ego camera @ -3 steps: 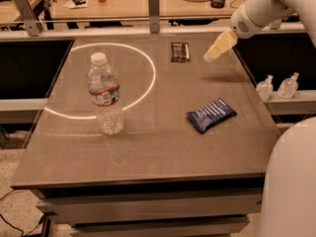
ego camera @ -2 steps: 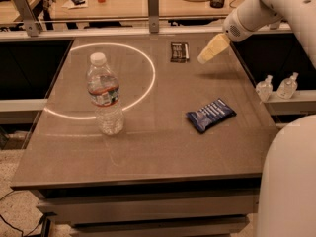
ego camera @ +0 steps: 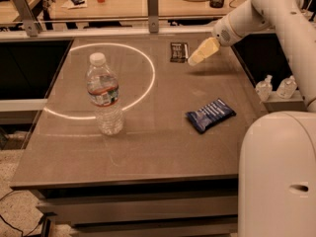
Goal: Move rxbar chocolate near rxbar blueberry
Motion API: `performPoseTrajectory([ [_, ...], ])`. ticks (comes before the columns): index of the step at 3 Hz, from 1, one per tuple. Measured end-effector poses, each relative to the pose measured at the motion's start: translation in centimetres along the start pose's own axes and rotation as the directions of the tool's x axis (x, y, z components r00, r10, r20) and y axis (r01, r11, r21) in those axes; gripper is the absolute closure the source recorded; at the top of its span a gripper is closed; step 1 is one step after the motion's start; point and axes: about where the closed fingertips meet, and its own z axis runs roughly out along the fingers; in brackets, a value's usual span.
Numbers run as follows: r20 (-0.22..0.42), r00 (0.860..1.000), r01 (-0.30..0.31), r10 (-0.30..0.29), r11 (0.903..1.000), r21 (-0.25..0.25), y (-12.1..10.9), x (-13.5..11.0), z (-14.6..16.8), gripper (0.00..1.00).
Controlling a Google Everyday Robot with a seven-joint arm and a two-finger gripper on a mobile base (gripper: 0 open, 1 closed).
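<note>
In the camera view, the rxbar chocolate [ego camera: 178,52] lies flat on the tabletop [ego camera: 163,147] toward the far edge, at about 1 o'clock from the tabletop's middle. Its long axis runs roughly from 12 to 6 o'clock.

The gripper [ego camera: 195,58] hangs just beside the bar on its right side, low over the surface. The arm reaches in from 2 o'clock, so from the gripper the bar sits at about 9 o'clock. This is your only arm, so the reach is settled.

You cannot tell from here how far the gripper is open. It has no hold of the bar, which rests on the tabletop on its own.

The rxbar blueberry [ego camera: 211,114] lies well apart from the black bar, at about 5 o'clock from it. Its long axis is tilted from 8 to 2 o'clock.

A water bottle [ego camera: 104,95] stands upright off at 8 o'clock from the black bar, on the bright light ring [ego camera: 148,78], away from the line between the two bars.

By my judgement, your coming move depends on shifting toward 9 o'clock until the gripper is over the bar and closing across its short side. The carry toward 5 o'clock comes after that.
</note>
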Motion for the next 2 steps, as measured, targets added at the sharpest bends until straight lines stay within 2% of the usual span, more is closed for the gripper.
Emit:
performPoseTrajectory([
  [1, 0.047, 0.999, 0.018, -0.015, 0.9971, -0.073, 0.5, -1.27, 1.04, 0.0],
  [2, 0.05, 0.998, 0.032, -0.027, 0.9925, -0.118, 1.04, -2.09, 2.04, 0.0],
])
